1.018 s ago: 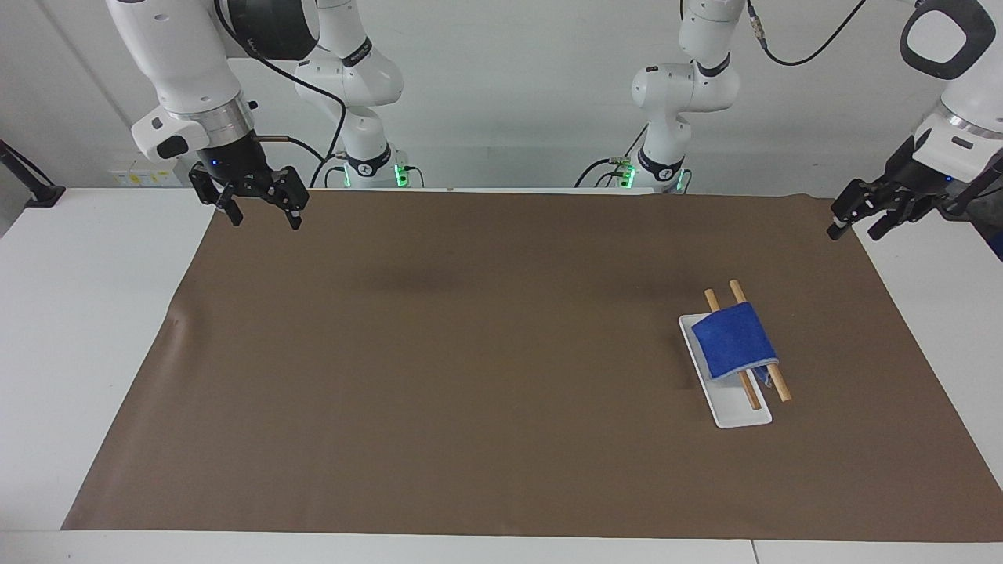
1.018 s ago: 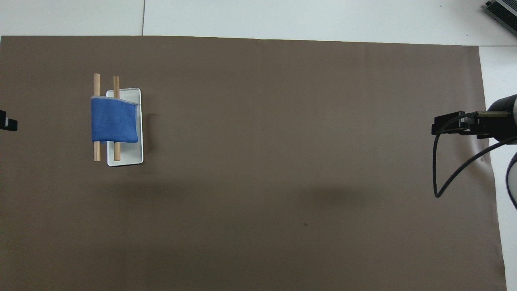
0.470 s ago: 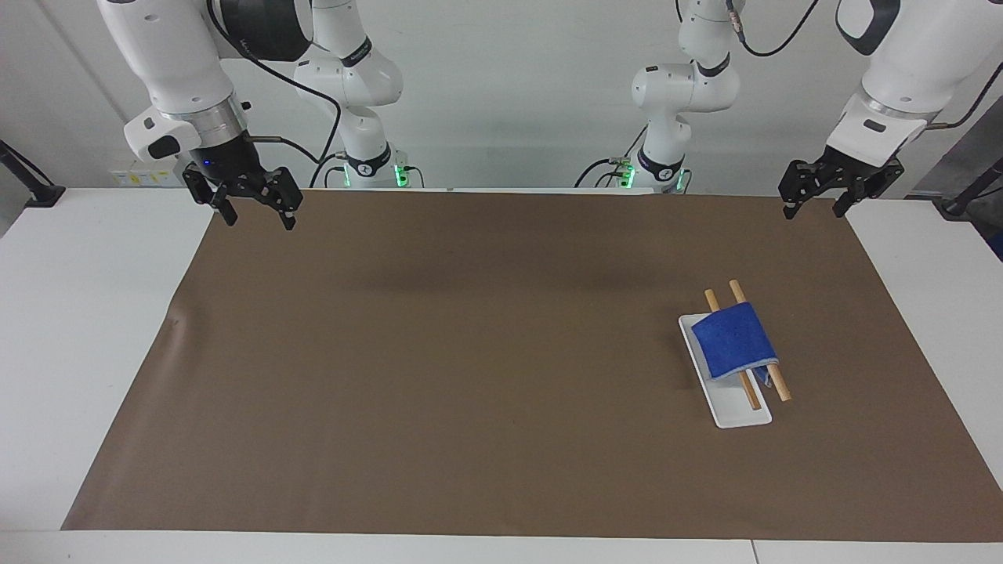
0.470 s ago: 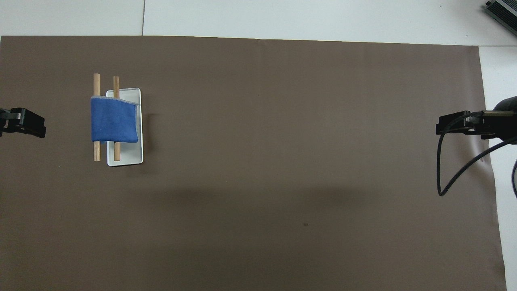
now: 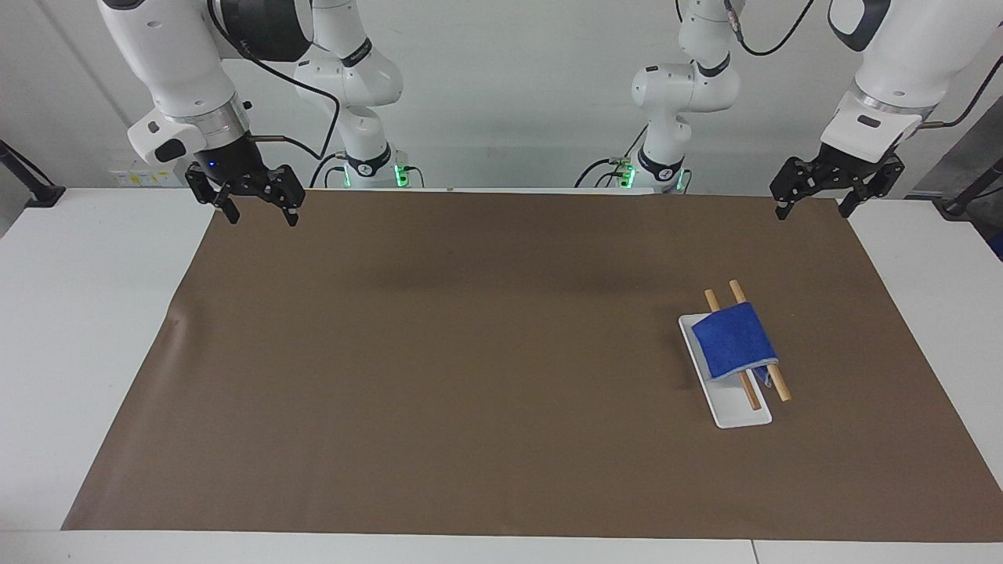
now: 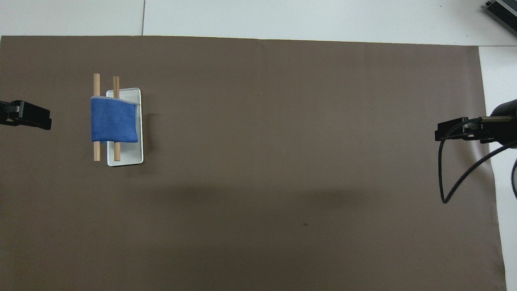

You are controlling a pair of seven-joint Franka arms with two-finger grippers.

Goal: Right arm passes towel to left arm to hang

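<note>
The bright-blue towel (image 5: 734, 341) hangs draped over two wooden rods (image 5: 778, 385) of a small rack with a white base (image 5: 736, 411), toward the left arm's end of the table. It also shows in the overhead view (image 6: 114, 121). My left gripper (image 5: 812, 210) is open and empty, up in the air over the mat's edge at the left arm's end, apart from the towel; the overhead view shows its tip (image 6: 28, 115). My right gripper (image 5: 262, 215) is open and empty over the mat's edge at the right arm's end; it also shows in the overhead view (image 6: 452, 131).
A brown mat (image 5: 470, 352) covers most of the white table (image 5: 86, 313). A black cable (image 6: 444, 173) loops down from the right wrist. The arm bases stand at the robots' edge of the table.
The left arm has swung in from the table's end toward the mat, and its gripper has turned to point down. The right gripper has shifted only slightly. The towel has not moved.
</note>
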